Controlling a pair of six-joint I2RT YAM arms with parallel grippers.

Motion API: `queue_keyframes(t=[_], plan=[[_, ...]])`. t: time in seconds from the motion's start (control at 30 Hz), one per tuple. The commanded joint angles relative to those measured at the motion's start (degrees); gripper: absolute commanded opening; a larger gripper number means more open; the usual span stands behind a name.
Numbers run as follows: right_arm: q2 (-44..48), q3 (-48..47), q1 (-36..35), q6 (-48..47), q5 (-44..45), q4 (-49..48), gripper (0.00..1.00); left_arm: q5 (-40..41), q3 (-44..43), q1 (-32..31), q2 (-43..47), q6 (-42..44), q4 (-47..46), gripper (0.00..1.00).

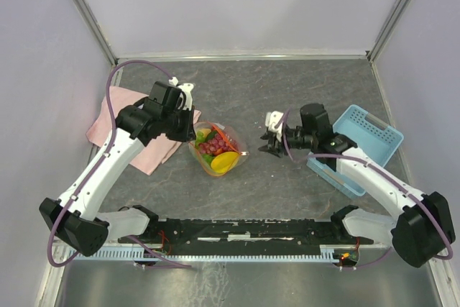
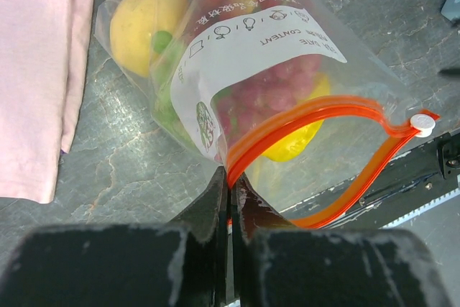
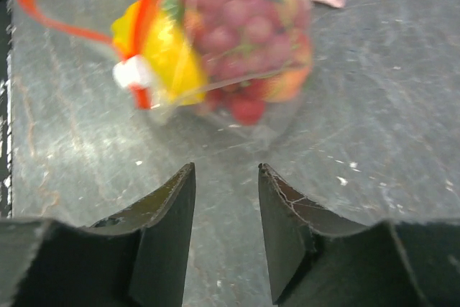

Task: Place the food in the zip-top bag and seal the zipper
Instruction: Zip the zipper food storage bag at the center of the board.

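Zip-top bag (image 1: 218,150): a crinkly clear plastic pouch with a white printed label, located on the dark grey stone-patterned table (image 1: 302,84) slightly left of centre, just right of the folded pink cloth (image 1: 118,126) and between the two arms. The food (image 2: 277,88) is inside it: a round orange-yellow toy fruit (image 2: 140,26) at the far-left corner, a red grape bunch in the middle, green pieces (image 2: 167,77) along the left side and a yellow piece (image 2: 291,145) near the mouth, possibly the banana, though the plastic blurs its outline. The zipper (image 2: 309,116), a thin orange-red strip along the mouth, is parted into an open loop, with its small white slider (image 2: 422,124) at the right end. The left gripper (image 2: 230,186) is at the bag's left side, its fingers pressed together on the left end of that strip. The right gripper (image 3: 226,172) is to the right of the bag and apart from it, jaws a moderate gap apart with nothing between them; the slider end of the bag faces it. A light-blue perforated plastic basket (image 1: 366,141) stands at the right of the table, beside the right arm.
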State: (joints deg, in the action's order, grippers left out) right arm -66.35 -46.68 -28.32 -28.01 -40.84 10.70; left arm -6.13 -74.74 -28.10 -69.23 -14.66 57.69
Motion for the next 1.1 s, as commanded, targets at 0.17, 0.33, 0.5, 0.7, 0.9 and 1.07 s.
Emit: queue_keyframes(t=[0.17,0.33,0.5,0.7,0.9,1.07], plan=[[4.1,7.8,-7.3,-3.1,0.7,-11.5,0.57,-0.7,-2.5,-0.1,-0.1,2.5,-1.9,0.03],[0.5,9.1,-10.2,0.2,2.2,-22.0,0.62,-1.3,-2.4,-0.1,-0.3,2.4,-2.3,0.03],[-3.4,7.9,-12.3,0.2,1.2,-24.3,0.62,-1.4,-2.3,-0.2,-0.5,2.5,-2.4,0.03],[-6.1,8.3,-13.0,0.5,2.5,-27.9,0.53,-1.2,-2.3,-0.1,-0.3,2.5,-2.5,0.03],[-4.7,6.6,-13.0,-2.1,2.7,-23.6,0.27,-0.2,-2.3,-0.1,0.1,2.5,-2.5,0.03],[-1.3,5.4,-12.7,-4.9,3.8,-17.8,0.06,3.3,-2.9,-0.1,0.2,2.2,-2.1,0.03]])
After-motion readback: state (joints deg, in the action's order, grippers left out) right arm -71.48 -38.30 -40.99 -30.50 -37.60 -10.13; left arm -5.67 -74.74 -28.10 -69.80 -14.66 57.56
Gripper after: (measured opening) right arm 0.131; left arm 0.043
